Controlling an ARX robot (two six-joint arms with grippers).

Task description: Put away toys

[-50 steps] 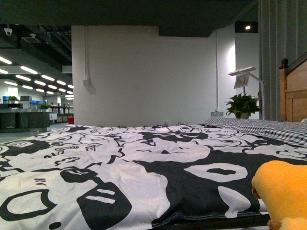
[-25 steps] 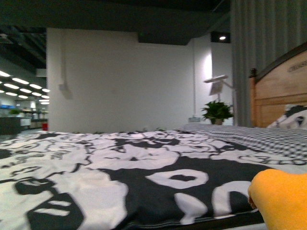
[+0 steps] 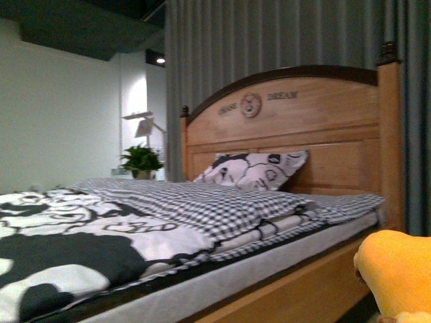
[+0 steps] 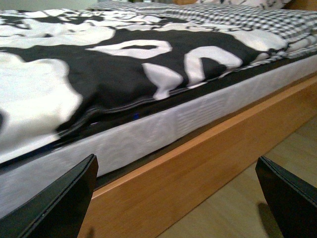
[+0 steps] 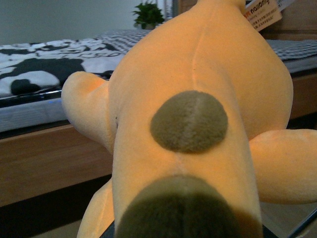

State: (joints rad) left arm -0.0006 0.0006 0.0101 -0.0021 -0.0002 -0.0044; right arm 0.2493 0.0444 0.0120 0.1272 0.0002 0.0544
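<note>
— Where's the plush toy?
— Near right, beside the bed, filling the right wrist view. The right fingers are hidden, so I can't tell their grip. The left fingers are spread, empty.
— Handling?
— Likely light and squashy; pinch mid-body.

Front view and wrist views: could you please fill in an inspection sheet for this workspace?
Surface: bed with black-and-white duvet and checked blanket; no toy on it.
Job's things: orange toy, off the bed, close before the right wrist camera.
Clutter: pillow against headboard.
Grippers: left gripper open, empty, facing the bed's side; right gripper hidden behind toy, apparently holding it.
Cables: nothing seen.
Surroundings: curtain, plant, lamp, wall.
</note>
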